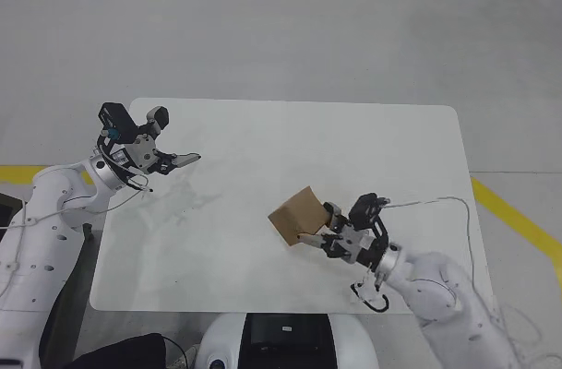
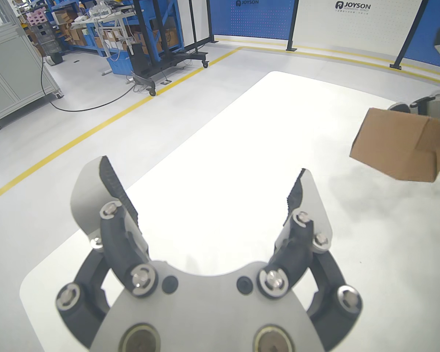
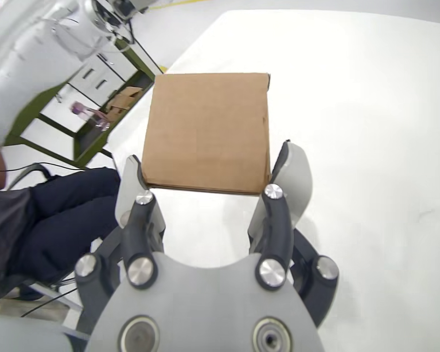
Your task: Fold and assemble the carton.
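While my right gripper (image 3: 211, 151) clamps the brown cardboard carton (image 3: 207, 126), it juts out ahead, tilted. Left gripper (image 2: 203, 165) spread wide, well apart from it.

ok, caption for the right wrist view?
Right pincer holds the carton by one end over the white table.

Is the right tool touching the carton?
Touching. The right wrist view shows the right tool clamped on the carton, its fingers flush against both side edges, no gap.
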`<move>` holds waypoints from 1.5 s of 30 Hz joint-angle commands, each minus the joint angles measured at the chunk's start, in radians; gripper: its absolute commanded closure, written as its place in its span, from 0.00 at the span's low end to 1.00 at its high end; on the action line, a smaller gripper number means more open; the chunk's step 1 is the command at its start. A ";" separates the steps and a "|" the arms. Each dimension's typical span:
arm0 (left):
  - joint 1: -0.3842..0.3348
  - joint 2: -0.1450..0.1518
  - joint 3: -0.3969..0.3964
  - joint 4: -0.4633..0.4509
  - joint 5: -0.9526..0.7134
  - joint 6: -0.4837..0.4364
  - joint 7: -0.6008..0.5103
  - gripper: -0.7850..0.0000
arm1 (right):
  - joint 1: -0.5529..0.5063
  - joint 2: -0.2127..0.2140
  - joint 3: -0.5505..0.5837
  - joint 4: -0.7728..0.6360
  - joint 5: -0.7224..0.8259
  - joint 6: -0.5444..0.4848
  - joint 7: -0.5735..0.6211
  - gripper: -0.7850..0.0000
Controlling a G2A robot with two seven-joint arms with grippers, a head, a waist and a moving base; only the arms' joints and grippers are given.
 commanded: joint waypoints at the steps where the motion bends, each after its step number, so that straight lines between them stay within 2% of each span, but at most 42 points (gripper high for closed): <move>1: 0.000 0.000 0.000 0.000 0.000 0.000 0.000 0.00 | 0.008 0.001 0.014 0.012 0.145 -0.068 0.003 1.00; 5: 0.000 0.000 0.000 0.000 0.000 0.000 0.000 0.00 | 0.044 0.007 0.032 0.055 0.434 -0.179 0.080 1.00; 9: 0.000 0.000 0.000 0.000 0.000 0.000 0.000 0.00 | 0.119 0.015 0.004 0.114 0.775 -0.232 0.261 1.00; 16: 0.000 0.000 0.000 0.000 0.000 0.000 0.000 0.00 | 0.307 0.011 -0.055 0.265 1.322 -0.195 0.580 1.00; 19: 0.000 0.000 0.000 0.000 0.000 0.000 0.000 0.00 | 0.378 0.006 -0.059 0.315 1.462 -0.165 0.684 1.00; 25: 0.000 0.000 0.000 0.000 0.000 0.000 0.000 0.00 | 0.451 -0.012 -0.071 0.349 1.623 -0.154 0.732 1.00; 33: 0.000 0.000 0.000 0.000 0.000 0.000 0.000 0.00 | 0.478 -0.041 -0.066 0.340 1.730 -0.187 0.700 1.00; 41: 0.000 0.000 0.000 0.000 0.000 0.000 0.000 0.00 | 0.472 -0.060 -0.035 0.319 1.719 -0.194 0.692 1.00; 45: 0.000 0.000 0.000 0.000 0.000 0.000 0.000 0.00 | 0.474 -0.065 -0.013 0.307 1.617 -0.215 0.671 1.00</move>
